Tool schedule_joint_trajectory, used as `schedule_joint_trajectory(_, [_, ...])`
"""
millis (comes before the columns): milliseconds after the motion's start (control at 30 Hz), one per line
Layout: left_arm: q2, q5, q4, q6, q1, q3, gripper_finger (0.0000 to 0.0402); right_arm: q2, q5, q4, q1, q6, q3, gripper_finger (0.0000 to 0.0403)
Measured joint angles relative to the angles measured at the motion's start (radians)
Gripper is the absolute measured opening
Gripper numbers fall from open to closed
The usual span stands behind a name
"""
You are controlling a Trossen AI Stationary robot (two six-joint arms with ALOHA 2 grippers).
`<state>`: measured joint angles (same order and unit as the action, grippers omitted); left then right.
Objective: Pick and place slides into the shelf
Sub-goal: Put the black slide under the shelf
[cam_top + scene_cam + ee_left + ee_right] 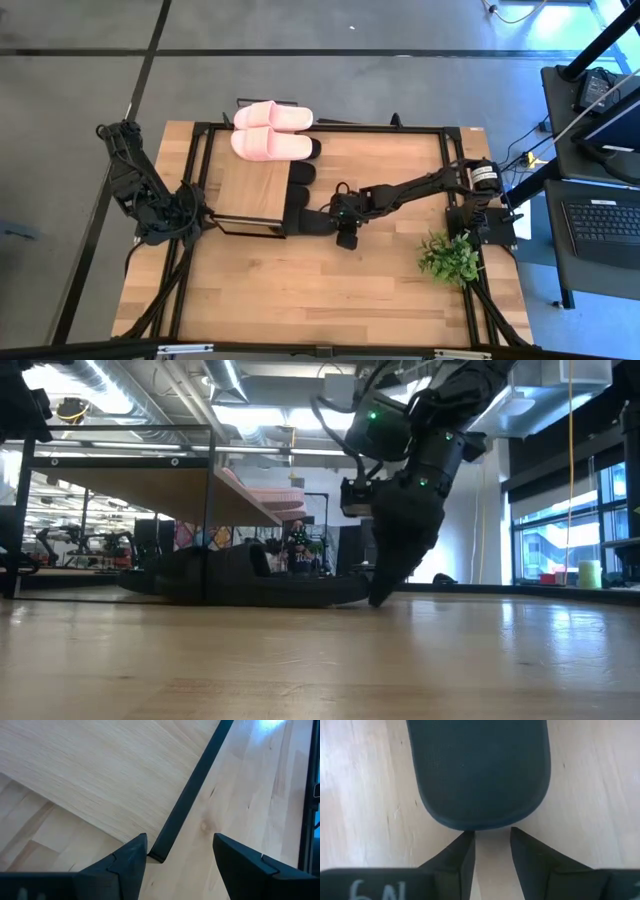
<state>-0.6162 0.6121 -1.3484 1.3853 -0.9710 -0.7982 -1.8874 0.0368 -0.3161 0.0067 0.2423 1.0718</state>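
The shelf (247,190), a light-wood board on a black frame, stands on the wooden table (330,290). A pink pair of slides (270,132) lies on the shelf's far end. Black slides (300,185) sit beneath the board, protruding from its right side. One black slide (479,770) lies on the table partly under the shelf. The right gripper (490,851) is low at that slide's rounded end, fingers parted and empty, tips just short of its edge. The left gripper (177,857) hangs over the shelf's near left corner, half open and holding nothing
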Motion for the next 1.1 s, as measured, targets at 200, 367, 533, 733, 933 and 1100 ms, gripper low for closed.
schedule_joint_trajectory(200, [0.000, 0.000, 0.001, 0.003, 0.000, 0.000, 0.0217, 0.002, 0.047, -0.013, 0.002, 0.015, 0.001, 0.0125])
schedule_joint_trajectory(367, [0.002, -0.042, 0.013, 0.019, 0.000, 0.000, 0.0217, 0.002, 0.055, -0.027, 0.002, 0.016, 0.001, 0.0125])
schedule_joint_trajectory(533, [0.009, -0.098, 0.007, 0.024, 0.000, -0.021, 0.0217, 0.002, 0.058, -0.030, 0.002, 0.016, 0.001, 0.0125])
schedule_joint_trajectory(733, [0.009, -0.040, 0.008, -0.034, 0.000, -0.071, 0.0217, 0.002, 0.059, -0.013, 0.002, 0.016, 0.000, 0.0125])
schedule_joint_trajectory(933, [0.008, -0.003, -0.001, -0.033, 0.000, -0.071, 0.0217, 0.001, 0.072, 0.047, 0.005, 0.010, -0.003, 0.0125])
schedule_joint_trajectory(1100, [0.008, 0.027, -0.001, -0.032, 0.000, -0.071, 0.0217, 0.001, 0.068, 0.107, 0.003, -0.013, -0.003, 0.0125])
